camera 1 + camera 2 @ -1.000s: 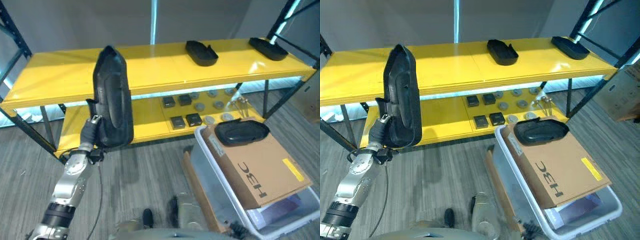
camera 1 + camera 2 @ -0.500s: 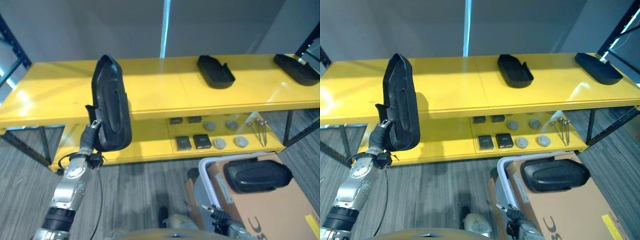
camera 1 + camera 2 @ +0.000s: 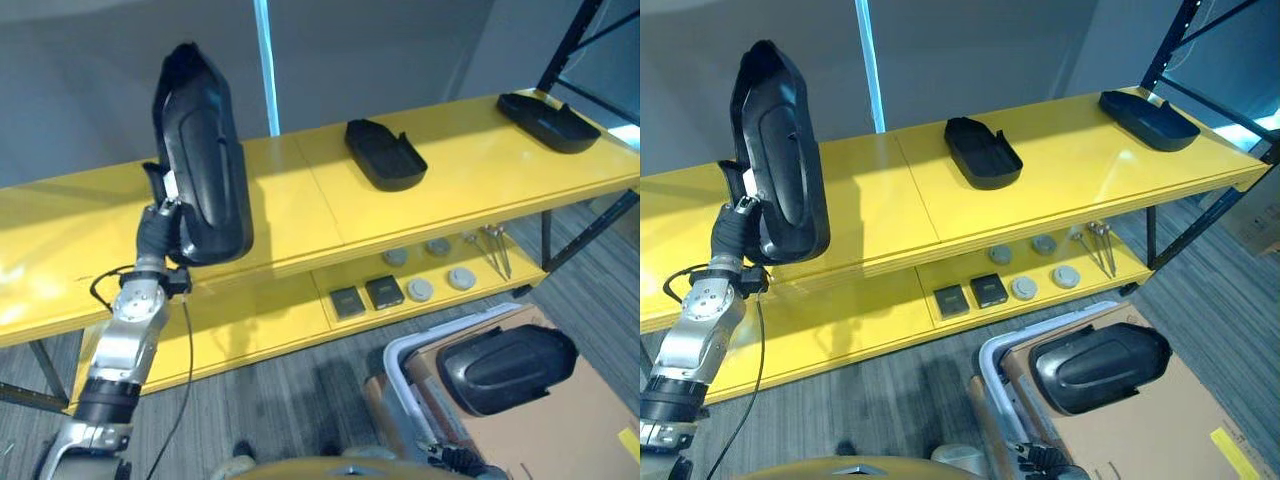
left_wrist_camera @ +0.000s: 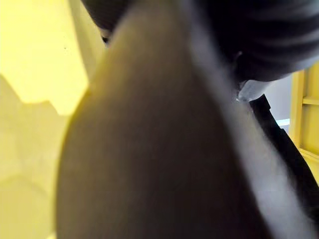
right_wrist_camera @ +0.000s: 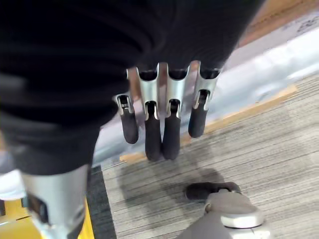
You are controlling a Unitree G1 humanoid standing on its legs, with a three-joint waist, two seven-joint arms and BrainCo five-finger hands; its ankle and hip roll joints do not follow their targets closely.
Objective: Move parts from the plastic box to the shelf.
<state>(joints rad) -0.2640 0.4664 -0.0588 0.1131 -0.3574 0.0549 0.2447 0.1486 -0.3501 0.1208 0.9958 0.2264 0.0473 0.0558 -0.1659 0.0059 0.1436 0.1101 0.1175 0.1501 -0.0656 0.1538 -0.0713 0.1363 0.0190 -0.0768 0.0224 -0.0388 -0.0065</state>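
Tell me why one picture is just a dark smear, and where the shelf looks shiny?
Left wrist view: the black part held by the left hand sits right against the lens, so it blurs into a dark mass. Left eye view: light glares off the yellow top shelf near its right end, and the held part throws a shadow on the shelf.

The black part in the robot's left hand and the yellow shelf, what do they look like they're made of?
The black part held upright by the left hand looks like moulded plastic: matte to satin, with a raised rim and recessed panel. The yellow shelf looks like painted sheet metal: glossy, with bright glare patches and a panel seam, on dark posts. Neither material is certain from looks alone.
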